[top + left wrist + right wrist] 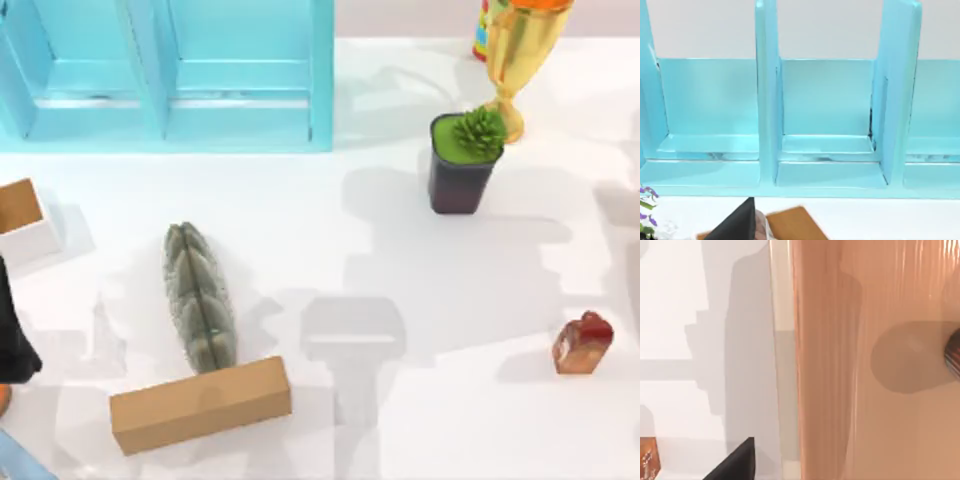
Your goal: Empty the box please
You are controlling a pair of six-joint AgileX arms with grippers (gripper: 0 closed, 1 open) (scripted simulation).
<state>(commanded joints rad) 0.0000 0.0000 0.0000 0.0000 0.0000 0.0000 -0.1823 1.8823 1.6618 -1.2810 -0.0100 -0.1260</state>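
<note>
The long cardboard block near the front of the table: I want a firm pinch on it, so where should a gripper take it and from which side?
Probably from above, at the middle of the cardboard block, fingers closing across its narrow width. It lies flat and slightly slanted, so the wrist should turn to match. The grey-green ridged object touches or nearly touches its far long side, so clearance there looks tight.

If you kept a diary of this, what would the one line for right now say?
left arm: top view's left edge | cardboard block: on table | grey-green object: touching block | reddish object: right side
</note>
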